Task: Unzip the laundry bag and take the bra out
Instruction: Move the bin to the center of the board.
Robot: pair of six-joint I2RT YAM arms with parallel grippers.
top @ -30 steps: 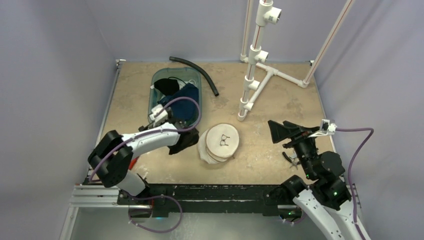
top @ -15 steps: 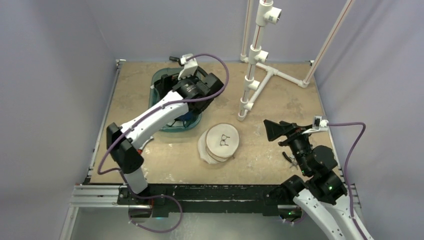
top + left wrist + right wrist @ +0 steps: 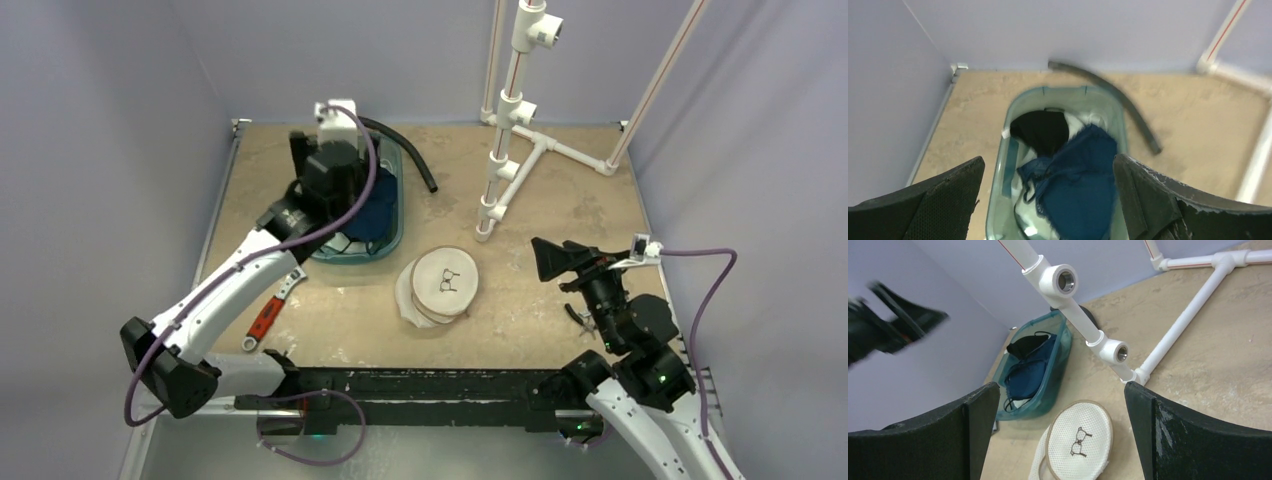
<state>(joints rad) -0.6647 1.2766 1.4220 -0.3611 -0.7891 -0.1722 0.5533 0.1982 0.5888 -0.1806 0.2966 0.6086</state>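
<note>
One white mesh laundry bag point(image 3: 440, 285) lies on the bench point(image 3: 560, 190), round top with its black outline facing up, touched by neither claw. Beyond the bag to its left stands a teal tub point(image 3: 395, 236) of dark clothes; the left claw point(image 3: 1047, 159) hangs over it, fingers wide apart, empty. Right of the bag, well apart, the right claw point(image 3: 1062, 385) hovers, fingers spread, holding nothing. Beyond the bag rises a white pipe stand point(image 3: 505, 150).

Laundry bag point(image 3: 441, 283) sits mid-table point(image 3: 560, 190). Tub point(image 3: 352, 257) is just behind-left of the bag with clothes point(image 3: 1075, 175) in it; hose point(image 3: 414, 155) lies farther behind the bag, past the tub. Pipe stand point(image 3: 503, 165) is behind-right of the bag, wrench point(image 3: 266, 317) well to its left.
</note>
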